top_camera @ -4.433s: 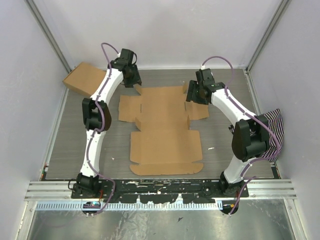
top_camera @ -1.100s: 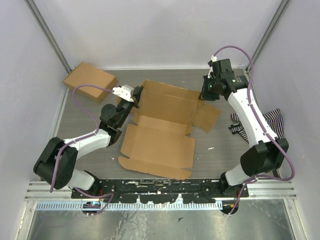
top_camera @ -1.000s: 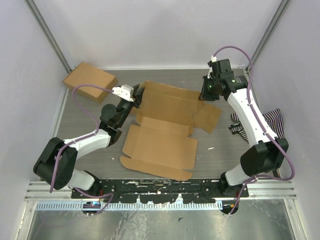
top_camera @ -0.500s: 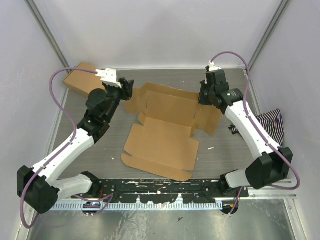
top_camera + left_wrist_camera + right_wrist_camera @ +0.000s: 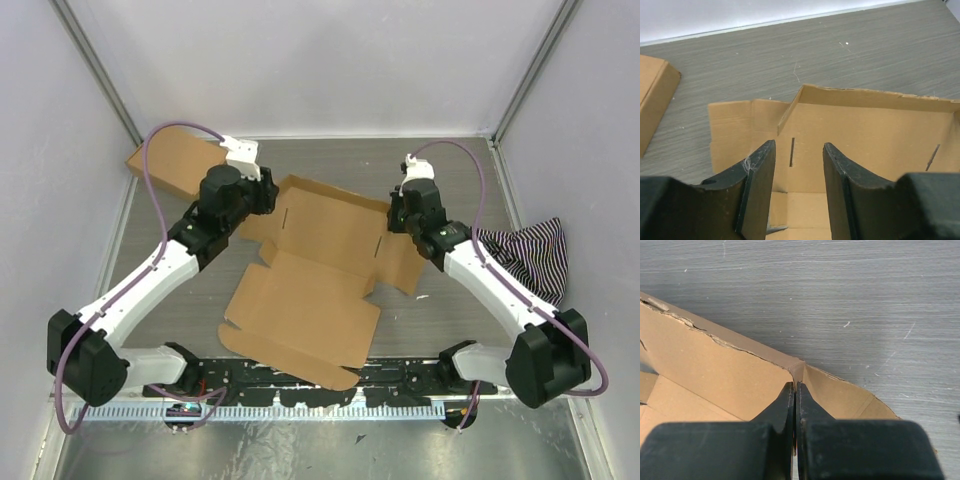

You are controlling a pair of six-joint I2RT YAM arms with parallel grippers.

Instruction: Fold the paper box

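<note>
Half-open paper box (image 5: 318, 268) lies flat on bench (image 5: 340, 160) btwn both tools, rear wall raised. Right tool (image 5: 795, 399) clenched on its rear corner fold. Left tool (image 5: 797, 162) released, fingers spread above slit nr opposite corner. Finished cardboard block (image 5: 654, 95) left of left tool. Striped cloth (image 5: 525, 255) by right arm.

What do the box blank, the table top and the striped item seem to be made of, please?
The paper box looks like brown corrugated cardboard, matte, with torn fibrous edges in the right wrist view. The table is perhaps grey wood-grain laminate, going by its fine parallel streaks. The striped cloth looks like soft fabric: it lies crumpled.
</note>
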